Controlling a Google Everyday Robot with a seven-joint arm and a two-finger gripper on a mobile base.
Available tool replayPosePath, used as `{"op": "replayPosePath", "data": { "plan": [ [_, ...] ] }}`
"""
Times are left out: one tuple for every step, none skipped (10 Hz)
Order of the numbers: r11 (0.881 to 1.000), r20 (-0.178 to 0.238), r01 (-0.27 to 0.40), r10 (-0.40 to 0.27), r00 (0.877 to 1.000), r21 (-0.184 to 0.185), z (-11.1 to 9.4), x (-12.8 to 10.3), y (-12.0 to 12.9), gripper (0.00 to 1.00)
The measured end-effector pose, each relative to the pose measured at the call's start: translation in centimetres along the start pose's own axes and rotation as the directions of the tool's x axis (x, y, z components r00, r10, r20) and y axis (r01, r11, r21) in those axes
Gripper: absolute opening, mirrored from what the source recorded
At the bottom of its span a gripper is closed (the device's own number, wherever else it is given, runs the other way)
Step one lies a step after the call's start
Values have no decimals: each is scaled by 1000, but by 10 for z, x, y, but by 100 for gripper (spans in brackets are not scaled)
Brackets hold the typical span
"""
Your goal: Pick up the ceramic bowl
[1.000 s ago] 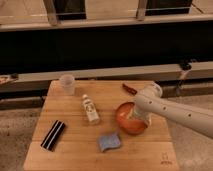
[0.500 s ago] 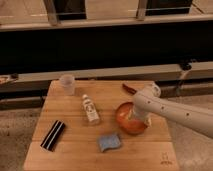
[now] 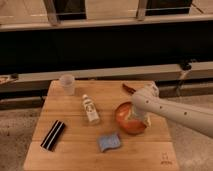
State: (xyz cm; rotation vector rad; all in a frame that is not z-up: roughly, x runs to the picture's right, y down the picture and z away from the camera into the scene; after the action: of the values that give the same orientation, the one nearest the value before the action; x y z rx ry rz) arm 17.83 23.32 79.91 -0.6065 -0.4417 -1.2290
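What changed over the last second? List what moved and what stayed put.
The gripper edged slightly left and down over the ceramic bowl, jaws open; nothing was taken hold of or let go. The bowl, white cup, small bottle, blue sponge and black case stayed in place on the wooden table.

We see the ceramic bowl, round, shallow and glossy orange-red with a darker rim, sitting upright on the right half of the bench. The hand reaches into its right side, fingers spread, hiding that part from us.
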Motion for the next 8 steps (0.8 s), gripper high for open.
{"op": "replayPosePath", "data": {
  "plan": [
    [1000, 2, 1, -1, 1000, -1, 0, 0, -1, 80],
    [1000, 5, 1, -1, 1000, -2, 1, 0, -1, 80],
    [1000, 7, -1, 1, 1000, -3, 1, -1, -2, 80],
    [1000, 9, -1, 1, 1000, -2, 2, -1, -2, 80],
    [1000, 11, -1, 1, 1000, -4, 2, -1, -3, 80],
    [1000, 13, -1, 1, 1000, -5, 3, -2, -3, 80],
    [1000, 15, -1, 1, 1000, -5, 4, -3, -3, 80],
    [1000, 18, -2, 2, 1000, -6, 5, -3, -3, 80]
  ]
}}
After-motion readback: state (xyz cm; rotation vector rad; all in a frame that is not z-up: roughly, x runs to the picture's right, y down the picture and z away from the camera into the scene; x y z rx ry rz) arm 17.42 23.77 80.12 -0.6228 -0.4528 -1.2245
